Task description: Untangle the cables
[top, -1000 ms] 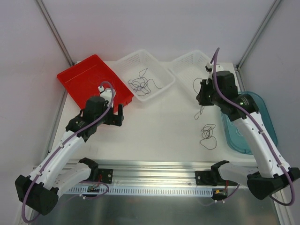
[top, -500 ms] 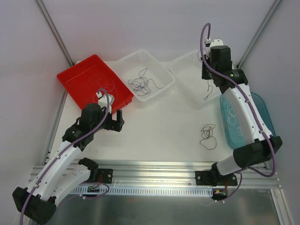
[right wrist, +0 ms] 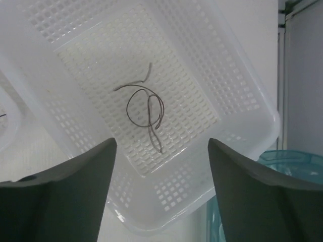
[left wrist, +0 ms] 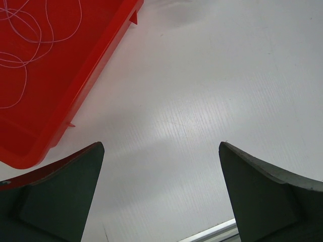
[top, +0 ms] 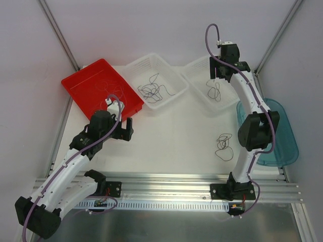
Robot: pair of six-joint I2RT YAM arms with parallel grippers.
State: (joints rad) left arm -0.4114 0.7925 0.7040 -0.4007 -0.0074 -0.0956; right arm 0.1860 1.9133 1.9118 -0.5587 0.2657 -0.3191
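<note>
A thin dark cable (right wrist: 147, 108) lies curled in a loop on the floor of the right white basket (right wrist: 222, 75), apart from my right gripper (right wrist: 161, 143), which hangs open above it with nothing between its fingers. From above, that gripper (top: 216, 76) is over the same basket (top: 199, 68) and the cable (top: 214, 91). A tangle of dark cables (top: 154, 89) fills the middle white basket (top: 135, 68). Another dark cable (top: 224, 143) lies loose on the table. A white cable (left wrist: 30, 30) rests in the red tray (left wrist: 96, 65). My left gripper (left wrist: 159, 148) is open over bare table beside that tray.
A teal tray (top: 285, 138) sits at the right edge, partly under the right arm. The red tray (top: 81, 91) is at the back left, close to the left gripper (top: 129, 126). An aluminium rail (top: 166, 179) runs along the near table edge.
My right arm swung back from the table over the right basket and its jaws opened; the cable it carried now lies in that basket. The left arm barely shifted.
</note>
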